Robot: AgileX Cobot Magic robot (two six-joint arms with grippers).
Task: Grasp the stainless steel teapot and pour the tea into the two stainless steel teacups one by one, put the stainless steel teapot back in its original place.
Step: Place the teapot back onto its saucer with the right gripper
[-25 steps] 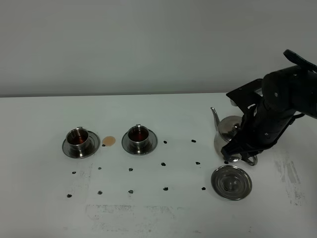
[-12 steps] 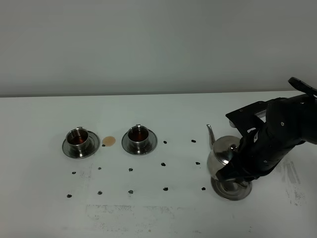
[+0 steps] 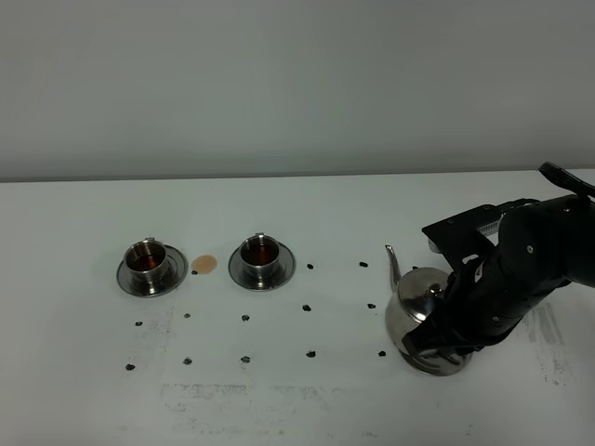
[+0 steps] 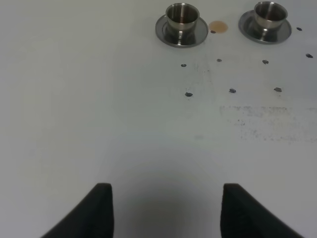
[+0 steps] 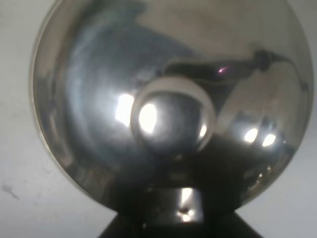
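On the bench's point(image 3: 279, 400) right side, right end effector point(image 3: 444, 342) is clamped on the teapot point(image 3: 414, 311); left end effector point(image 4: 166, 210) gapes empty.

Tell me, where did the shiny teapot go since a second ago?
The right end effector, shut on the teapot, carried it toward the camera and down onto its saucer, which was bare before. Both teacups with tea, the spill and the left end effector stayed put.
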